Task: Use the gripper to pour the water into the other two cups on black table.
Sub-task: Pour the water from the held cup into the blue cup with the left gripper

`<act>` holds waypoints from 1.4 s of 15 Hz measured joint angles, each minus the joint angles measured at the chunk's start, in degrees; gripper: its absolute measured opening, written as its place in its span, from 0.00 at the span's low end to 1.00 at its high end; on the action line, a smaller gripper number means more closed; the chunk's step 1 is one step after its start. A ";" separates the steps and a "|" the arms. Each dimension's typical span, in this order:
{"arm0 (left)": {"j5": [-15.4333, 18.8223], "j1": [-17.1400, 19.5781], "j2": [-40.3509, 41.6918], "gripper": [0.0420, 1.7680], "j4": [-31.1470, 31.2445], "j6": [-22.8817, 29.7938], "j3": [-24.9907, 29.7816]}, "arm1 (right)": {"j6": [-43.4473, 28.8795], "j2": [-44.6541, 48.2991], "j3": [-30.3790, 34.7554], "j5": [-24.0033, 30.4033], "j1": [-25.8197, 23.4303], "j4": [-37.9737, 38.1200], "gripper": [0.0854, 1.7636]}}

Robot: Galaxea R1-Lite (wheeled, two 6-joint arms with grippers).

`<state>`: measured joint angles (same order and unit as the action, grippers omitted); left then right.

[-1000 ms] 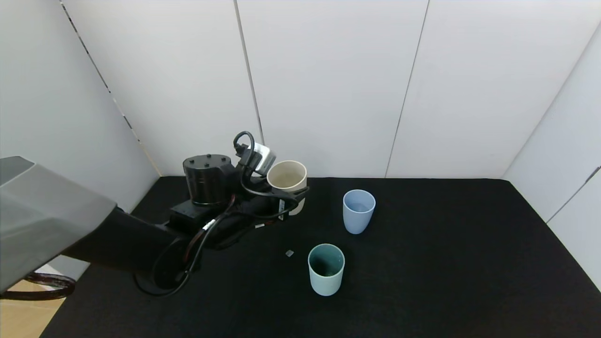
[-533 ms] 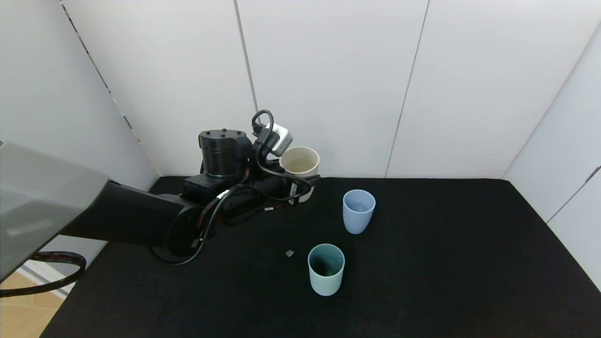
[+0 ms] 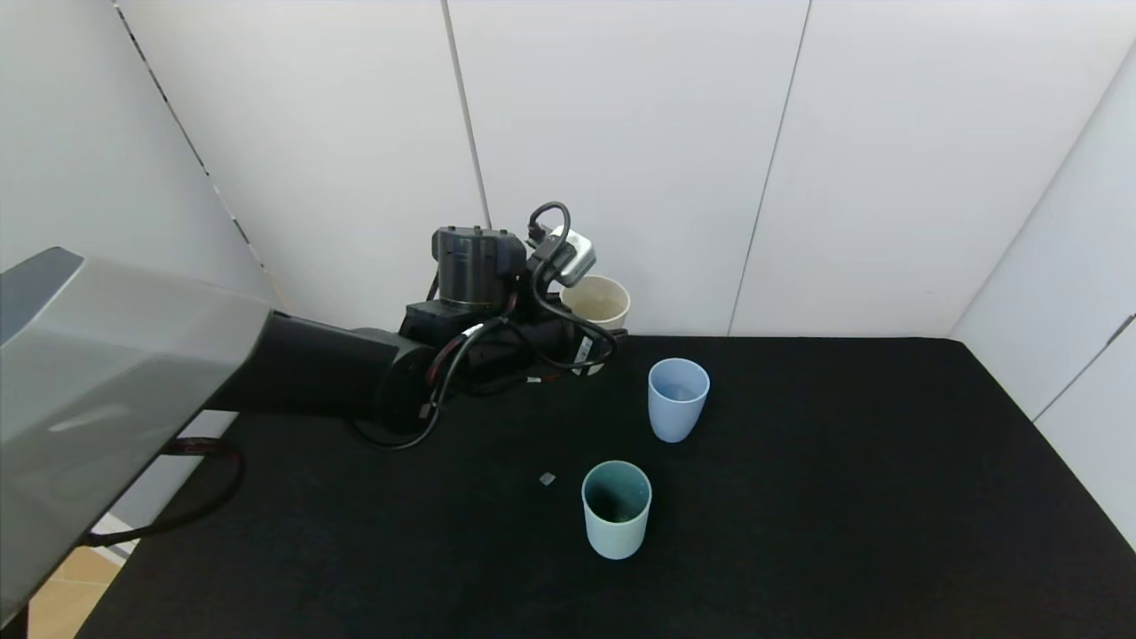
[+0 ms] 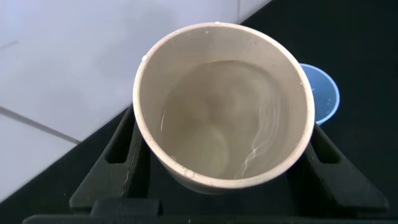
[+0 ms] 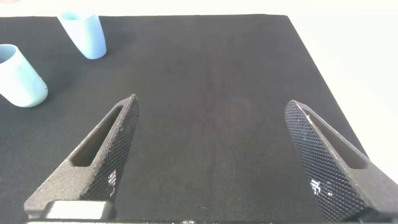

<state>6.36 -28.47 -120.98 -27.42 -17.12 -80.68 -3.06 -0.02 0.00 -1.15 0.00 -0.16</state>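
Note:
My left gripper (image 3: 603, 344) is shut on a beige cup (image 3: 596, 302) and holds it above the far middle part of the black table (image 3: 843, 497). In the left wrist view its black fingers (image 4: 118, 155) clamp the beige cup (image 4: 224, 112) from both sides, and water (image 4: 255, 143) shimmers inside it. The periwinkle blue cup (image 3: 678, 399) stands upright just right of the held cup and peeks out behind its rim (image 4: 324, 99). Nearer to me, the pale teal cup (image 3: 616, 508) stands upright. My right gripper (image 5: 211, 106) hovers open over bare table, far from both cups.
A small grey speck (image 3: 547, 478) lies on the table left of the teal cup. White wall panels (image 3: 621, 160) close the back and sides. The right wrist view shows the blue cup (image 5: 84, 34) and the teal cup (image 5: 18, 78) far off.
My left gripper has lifted the beige cup and carried it to the right, closer to the blue cup. The two other cups have stayed put.

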 joint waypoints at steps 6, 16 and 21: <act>-3.52 -1.60 -6.01 0.69 8.31 -5.49 -9.90 | 0.00 0.00 0.00 0.00 0.02 0.00 0.97; -9.84 -4.99 -12.29 0.69 17.64 -10.75 -20.78 | 0.00 0.00 0.00 0.02 0.07 0.00 0.97; -13.32 -6.07 -12.92 0.69 20.44 -13.92 -23.28 | 0.00 0.00 0.00 0.00 0.07 0.00 0.97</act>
<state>-6.96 -34.54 -133.90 -6.97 -31.04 -103.96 -3.06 -0.02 0.00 -1.15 0.07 -0.16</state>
